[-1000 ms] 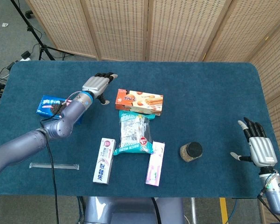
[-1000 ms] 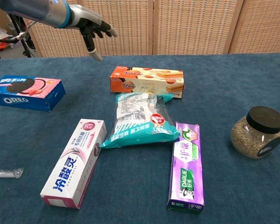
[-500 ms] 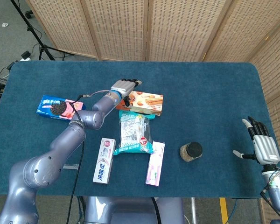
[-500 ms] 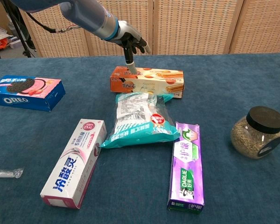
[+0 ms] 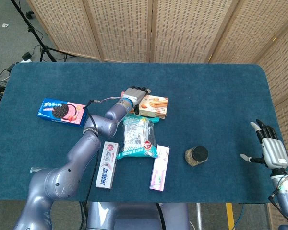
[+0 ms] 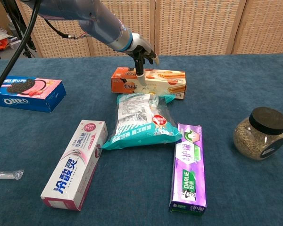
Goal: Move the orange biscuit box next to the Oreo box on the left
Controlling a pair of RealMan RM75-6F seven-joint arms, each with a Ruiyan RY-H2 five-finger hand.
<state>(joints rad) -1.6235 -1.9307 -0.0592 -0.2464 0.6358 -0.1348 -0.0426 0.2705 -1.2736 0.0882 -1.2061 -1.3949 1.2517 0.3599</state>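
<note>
left hand [image 6: 142, 51] spreads open over the orange biscuit box [image 6: 148, 82], thumb touching, poised to grip; oreo box [image 6: 26, 93] lies well apart.

Biscuit box [image 6: 148, 81] lies behind the snack bag [image 6: 141, 120], Oreo box [image 6: 26, 93] far left, toothpaste boxes [image 6: 75, 162] [image 6: 188, 167] flanking the bag in front, jar [image 6: 260, 133] right.

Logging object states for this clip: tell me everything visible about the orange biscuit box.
The orange biscuit box is a long carton, apparently cardboard, orange at its left end and cream elsewhere, printed with rolled biscuits. It lies flat and closed on the blue table, just behind the teal snack bag. The left robot hand is over its left part, one finger reaching down in front of the front face; no grip shows.
</note>
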